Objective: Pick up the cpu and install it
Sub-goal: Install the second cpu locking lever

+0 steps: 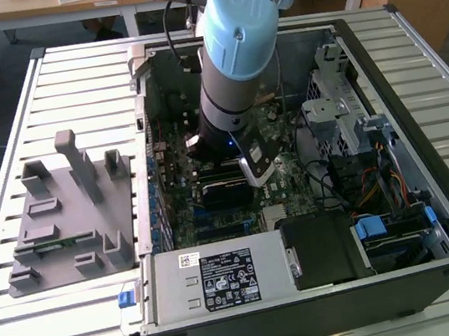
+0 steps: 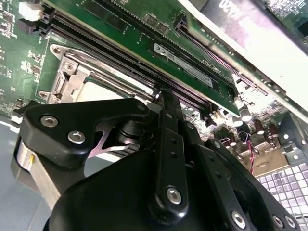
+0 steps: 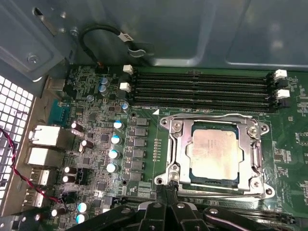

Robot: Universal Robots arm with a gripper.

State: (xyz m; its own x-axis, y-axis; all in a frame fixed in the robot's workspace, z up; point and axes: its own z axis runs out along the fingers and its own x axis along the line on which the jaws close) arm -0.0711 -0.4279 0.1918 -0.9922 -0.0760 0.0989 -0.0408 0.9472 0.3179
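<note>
Reaching down into the open computer case (image 1: 401, 218) on the slatted table (image 1: 54, 329), the arm (image 1: 232, 74) stands over the motherboard in the exterior view. In the second wrist view, the claw's (image 2: 161, 98) black linkages hang just above the socket frame (image 2: 72, 77); the claw is shut. In the first wrist view, the cpu (image 3: 213, 154) lies seated inside the socket frame, beside the memory slots (image 3: 202, 89).
</note>
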